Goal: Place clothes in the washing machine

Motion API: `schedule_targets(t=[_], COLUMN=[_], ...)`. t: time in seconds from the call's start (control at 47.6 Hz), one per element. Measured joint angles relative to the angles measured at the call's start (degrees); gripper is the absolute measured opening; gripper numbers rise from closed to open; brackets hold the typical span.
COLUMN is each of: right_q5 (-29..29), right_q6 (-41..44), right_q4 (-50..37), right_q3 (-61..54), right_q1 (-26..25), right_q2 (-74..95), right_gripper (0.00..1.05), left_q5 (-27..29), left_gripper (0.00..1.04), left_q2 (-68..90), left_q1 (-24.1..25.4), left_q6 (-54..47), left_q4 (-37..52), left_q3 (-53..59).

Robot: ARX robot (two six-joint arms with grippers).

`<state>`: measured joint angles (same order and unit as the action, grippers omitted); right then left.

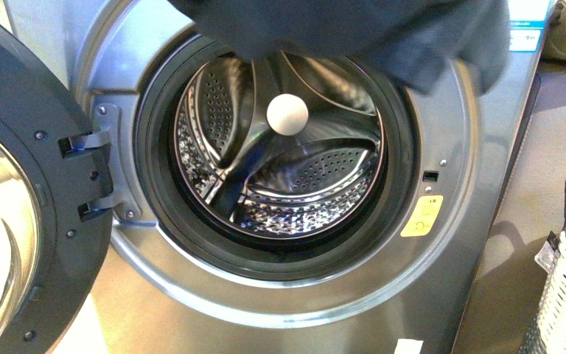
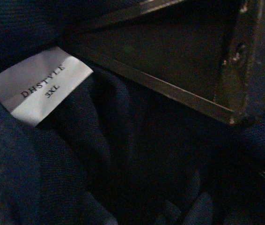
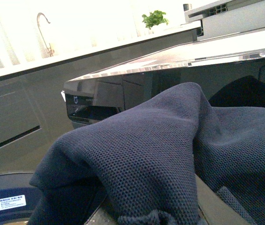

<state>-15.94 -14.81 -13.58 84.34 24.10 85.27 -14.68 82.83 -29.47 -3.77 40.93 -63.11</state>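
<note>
Front view: navy garment [image 1: 354, 29] hangs at twelve o'clock over the drum mouth [image 1: 280, 155]; left gripper's [image 2: 184, 79] hold on it cannot be told.

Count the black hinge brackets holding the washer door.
2. One upper black hinge bracket, one lower black hinge bracket, both left of the silver-grey front-loading washing machine's round opening. None look hidden.

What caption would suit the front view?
A dark navy fabric garment hangs across the top of an open silver-grey front-loading washing machine, above its perforated steel drum.
</note>
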Motion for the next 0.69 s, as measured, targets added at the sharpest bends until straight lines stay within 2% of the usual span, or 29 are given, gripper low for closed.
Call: schedule_targets(t=[0.693], right_q5=[0.9], right_q6=[0.7], right_q4=[-0.1], right_q3=[0.0], right_q1=[-0.6], right_q2=[-0.2], right_gripper=[0.18], left_q5=[-0.2], left_gripper=[0.97], left_q2=[6.2], left_q1=[-1.9], left_q6=[2.0], left_q4=[2.7], left_q3=[-5.4])
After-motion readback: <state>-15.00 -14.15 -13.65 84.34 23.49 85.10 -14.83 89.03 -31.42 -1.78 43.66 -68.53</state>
